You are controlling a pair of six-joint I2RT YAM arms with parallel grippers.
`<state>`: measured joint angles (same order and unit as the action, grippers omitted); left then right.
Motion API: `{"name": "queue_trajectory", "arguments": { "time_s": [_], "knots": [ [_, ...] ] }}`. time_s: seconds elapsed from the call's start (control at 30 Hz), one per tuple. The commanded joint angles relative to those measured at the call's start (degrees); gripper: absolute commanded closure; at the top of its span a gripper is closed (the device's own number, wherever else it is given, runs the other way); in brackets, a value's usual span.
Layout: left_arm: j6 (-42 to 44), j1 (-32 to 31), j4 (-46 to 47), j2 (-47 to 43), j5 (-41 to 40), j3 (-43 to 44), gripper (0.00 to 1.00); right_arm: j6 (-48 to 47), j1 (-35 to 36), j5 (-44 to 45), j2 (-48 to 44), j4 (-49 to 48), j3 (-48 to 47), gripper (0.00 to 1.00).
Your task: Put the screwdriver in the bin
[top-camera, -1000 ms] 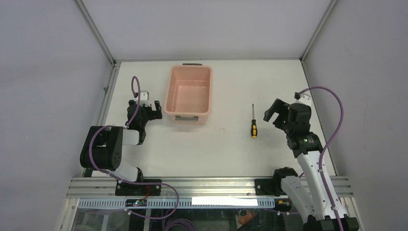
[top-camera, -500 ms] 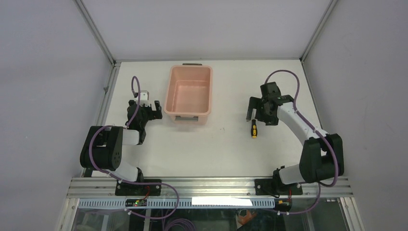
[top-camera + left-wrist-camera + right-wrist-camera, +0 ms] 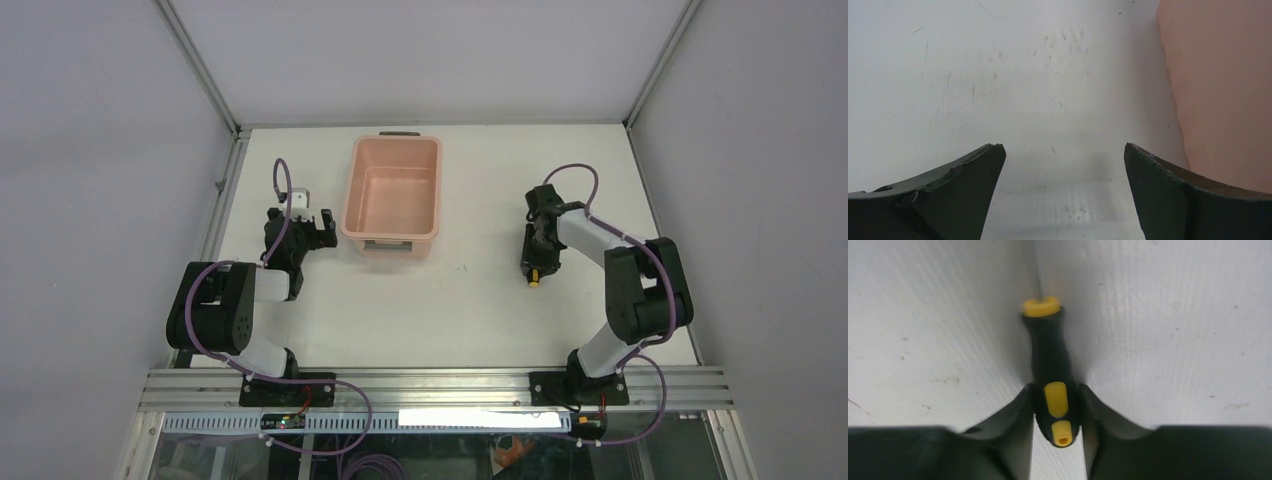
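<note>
The screwdriver (image 3: 1054, 365) lies on the white table to the right of the bin, and my right gripper (image 3: 1055, 395) is shut on its black-and-yellow handle. From above, only the yellow handle end (image 3: 534, 282) sticks out below the right gripper (image 3: 535, 258); the shaft is hidden under it. The salmon-pink bin (image 3: 348, 195) stands empty at the back middle of the table. My left gripper (image 3: 318, 228) sits just left of the bin's near corner. In the left wrist view it (image 3: 1062, 150) is open over bare table, with the bin wall (image 3: 1218, 90) at its right.
A metal frame rail (image 3: 225, 190) runs along the table's left edge, and grey walls close the back and both sides. A purple cable (image 3: 570, 172) loops over the right arm. The aluminium base rail (image 3: 420, 385) crosses the near edge.
The right arm swung left and down onto the screwdriver, and its jaws went from wide open to shut on the handle. The left arm and the bin have not moved.
</note>
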<state>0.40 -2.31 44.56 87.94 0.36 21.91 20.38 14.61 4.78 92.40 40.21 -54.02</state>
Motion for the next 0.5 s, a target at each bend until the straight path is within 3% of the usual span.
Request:
{"name": "queue_trajectory", "arguments": {
  "time_s": [0.0, 0.03, 0.07, 0.47],
  "knots": [
    [-0.9, -0.4, 1.5, -1.5, 0.4, 0.1, 0.01, 2.7, 0.7, 2.3, 0.5, -2.0, 0.1, 0.83],
    [-0.9, -0.5, 1.5, -1.6, 0.4, 0.1, 0.01, 2.5, 0.7, 2.4, 0.5, -2.2, -0.1, 0.95],
    [-0.9, -0.5, 1.5, -1.6, 0.5, 0.1, 0.01, 2.1, 0.8, 2.1, 0.3, -2.3, -0.3, 1.00],
    [-0.9, -0.4, 1.5, -1.6, 0.4, 0.1, 0.01, -1.1, 0.9, 4.8, -10.8, 12.4, -15.6, 1.00]
  ]
}}
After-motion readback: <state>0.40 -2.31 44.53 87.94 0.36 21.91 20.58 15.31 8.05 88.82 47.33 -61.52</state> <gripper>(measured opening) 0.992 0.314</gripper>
